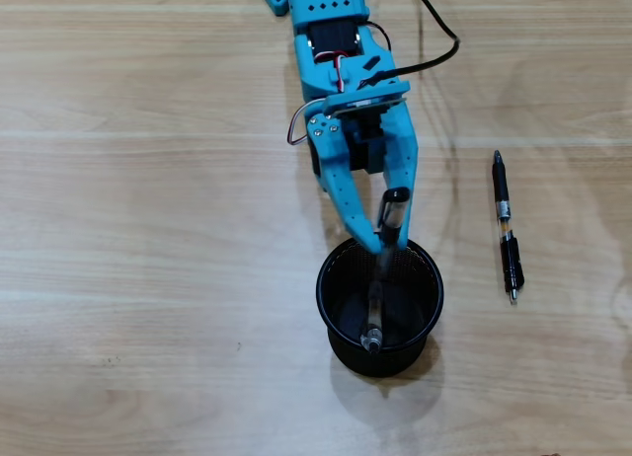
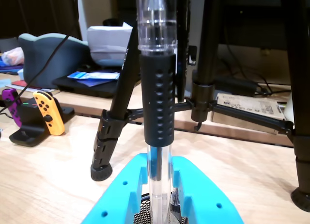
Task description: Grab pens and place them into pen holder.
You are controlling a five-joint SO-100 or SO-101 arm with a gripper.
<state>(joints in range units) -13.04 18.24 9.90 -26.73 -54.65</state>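
- Nearest the lens in the wrist view: my pincer (image 2: 160, 197), two blue fingers clenched on a clear pen (image 2: 156, 88) with a black ribbed grip sleeve; the pen stands upright through the middle of the picture.
- Overhead view: my pincer (image 1: 387, 241) sits at the top rim of the pen holder (image 1: 336, 318), a round black mesh cup. The clear pen (image 1: 380, 278) slants from between my fingers down to the rim of the cup, its black top still above the rim.
- Another pen already stands inside the cup.
- A black and clear pen (image 1: 507, 226) lies flat on the wooden table (image 1: 148, 229), well to the right of the cup in the overhead view, running roughly top to bottom.
- Wrist view background: black tripod legs (image 2: 114, 132) stand on the table, and a game controller dock (image 2: 34, 117) sits at left.
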